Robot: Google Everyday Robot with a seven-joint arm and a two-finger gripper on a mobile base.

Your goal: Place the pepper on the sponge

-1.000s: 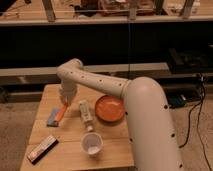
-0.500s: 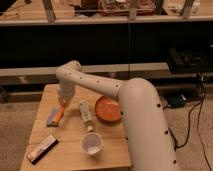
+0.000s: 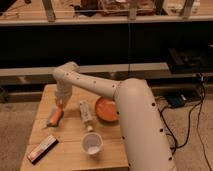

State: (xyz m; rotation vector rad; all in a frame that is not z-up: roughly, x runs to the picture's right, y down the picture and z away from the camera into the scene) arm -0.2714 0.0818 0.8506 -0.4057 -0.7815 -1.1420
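Note:
The slim orange-red pepper [image 3: 56, 116] is held slanted in my gripper over the left side of the wooden table [image 3: 70, 150]. Its lower end is over the blue-grey sponge [image 3: 49, 123], of which only a small edge shows beneath it. My gripper [image 3: 60, 104] points down at a slight tilt right above the pepper's upper end, holding it. The white arm reaches over from the lower right and hides part of the table.
An orange bowl [image 3: 105, 111] sits right of centre, partly behind the arm. A small bottle [image 3: 86, 114] lies between the bowl and the pepper. A white cup [image 3: 92, 144] stands near the front edge. A dark flat bar with a red edge [image 3: 42, 148] lies at the front left.
The gripper and pepper have edged slightly left and down, so the pepper now overlaps more of the sponge. The arm's large link has swung a little nearer.

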